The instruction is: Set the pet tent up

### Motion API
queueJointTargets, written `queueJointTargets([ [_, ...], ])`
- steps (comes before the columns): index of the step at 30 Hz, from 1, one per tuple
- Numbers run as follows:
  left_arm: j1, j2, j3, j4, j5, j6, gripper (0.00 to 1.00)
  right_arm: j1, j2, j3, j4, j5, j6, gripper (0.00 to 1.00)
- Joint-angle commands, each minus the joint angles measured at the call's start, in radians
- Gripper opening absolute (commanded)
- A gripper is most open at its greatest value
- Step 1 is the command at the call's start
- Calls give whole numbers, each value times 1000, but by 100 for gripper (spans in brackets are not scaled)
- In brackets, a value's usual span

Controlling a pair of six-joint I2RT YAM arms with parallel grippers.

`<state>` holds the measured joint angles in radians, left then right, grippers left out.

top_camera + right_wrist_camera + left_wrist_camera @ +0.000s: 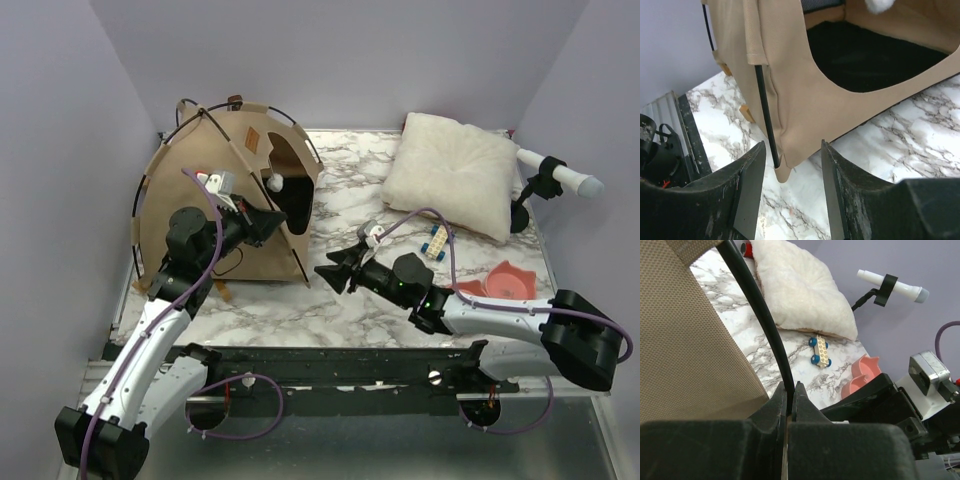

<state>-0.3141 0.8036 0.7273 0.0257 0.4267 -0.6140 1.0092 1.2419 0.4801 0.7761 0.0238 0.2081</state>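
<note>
Khaki pet tent (pixel 185 190) stands domed on the table's (pixel 400 300) left; left gripper (pixel 790 392) pinches a black pole (pixel 763 315), right gripper (pixel 792 170) gapes empty at the front corner (pixel 782 172). Nearly up; corner seating looks unfinished.

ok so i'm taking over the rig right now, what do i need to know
Left gripper: shut on a black pole of the pet tent.
Right gripper: open, empty, aimed at the tent's front corner, where a pole end runs down.
Done: tent stands domed, rear left in the top view.
Left: check that corner pole is seated, I can't tell; pillow lies outside, on the right.
</note>
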Motion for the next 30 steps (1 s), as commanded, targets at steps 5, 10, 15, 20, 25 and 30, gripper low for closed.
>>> queueJointTargets([
  [5,4,6,17,-12,45,112,0,9,63,66,-135,87,44,60],
  [10,4,-52,36,-156,14,217,49,8,30,114,-220,152,17,69],
  [15,6,-156,39,-285,-167,235,81,6,12,201,-333,257,-32,76],
  [20,6,-198,52,-319,-303,192,84,-8,19,257,-371,321,-54,78],
  [25,5,-122,102,-256,-270,167,84,-38,41,283,-402,397,-10,80],
  [30,4,5,192,-242,-278,200,78,-105,-5,261,-430,416,50,81],
])
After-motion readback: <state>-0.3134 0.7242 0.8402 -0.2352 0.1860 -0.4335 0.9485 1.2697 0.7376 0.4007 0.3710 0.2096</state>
